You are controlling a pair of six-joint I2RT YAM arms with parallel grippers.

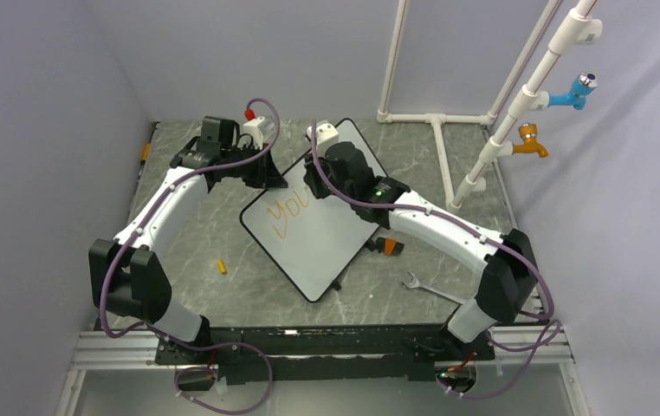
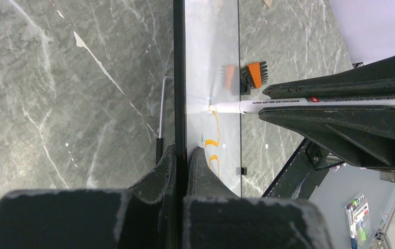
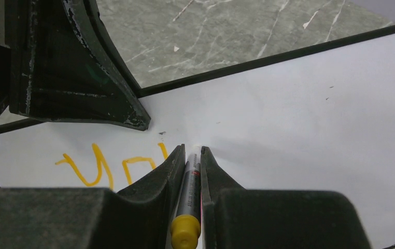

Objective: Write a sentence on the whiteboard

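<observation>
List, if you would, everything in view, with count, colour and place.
whiteboard: 1, white, black rim, mid-table
letters: "You", orange, on the whiteboard
marker: 1, white, yellow end, in the right gripper
small piece: 1, yellow, table left of whiteboard
brush: 1, orange and black, right of whiteboard
wrench: 1, silver, near right
pipe frame: 1, white, far right
taps: 2, blue and orange, on the pipe frame
table: 1, grey marbled
left gripper: 1, black, shut on whiteboard's edge
right gripper: 1, black, shut on marker
</observation>
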